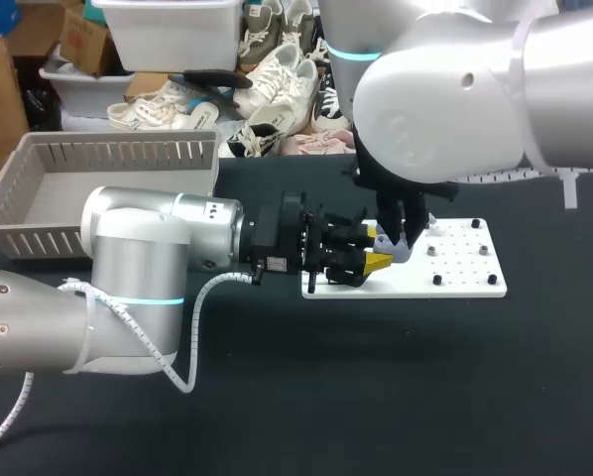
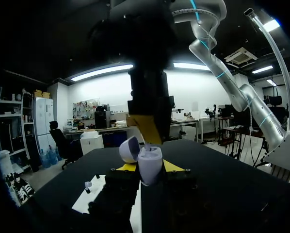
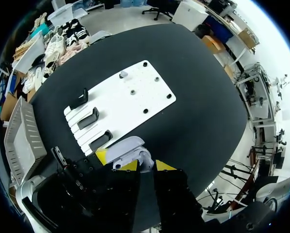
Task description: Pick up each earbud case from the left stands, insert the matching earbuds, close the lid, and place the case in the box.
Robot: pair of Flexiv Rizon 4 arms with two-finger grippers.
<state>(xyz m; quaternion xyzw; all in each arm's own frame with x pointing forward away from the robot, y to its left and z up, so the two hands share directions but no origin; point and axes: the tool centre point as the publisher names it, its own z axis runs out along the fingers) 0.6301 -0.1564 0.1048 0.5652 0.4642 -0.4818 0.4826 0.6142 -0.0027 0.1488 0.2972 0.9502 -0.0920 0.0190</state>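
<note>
My left gripper (image 1: 378, 249) is shut on a lavender earbud case (image 1: 395, 248) and holds it above the left end of the white board (image 1: 460, 276). In the left wrist view the case (image 2: 150, 165) stands upright between the yellow tips, with its lid (image 2: 129, 149) swung open. My right gripper (image 1: 401, 238) comes straight down onto the open case, shut on a small lavender earbud (image 3: 144, 158). Its yellow finger (image 2: 146, 129) hangs just over the case mouth. Another small earbud (image 3: 123, 74) rests on a peg at the board's far end.
Three black stands (image 3: 89, 117) line the board's left end, all without cases. Small pegs (image 1: 483, 250) dot the board's right half. A grey slatted basket (image 1: 39, 203) stands at the table's back left.
</note>
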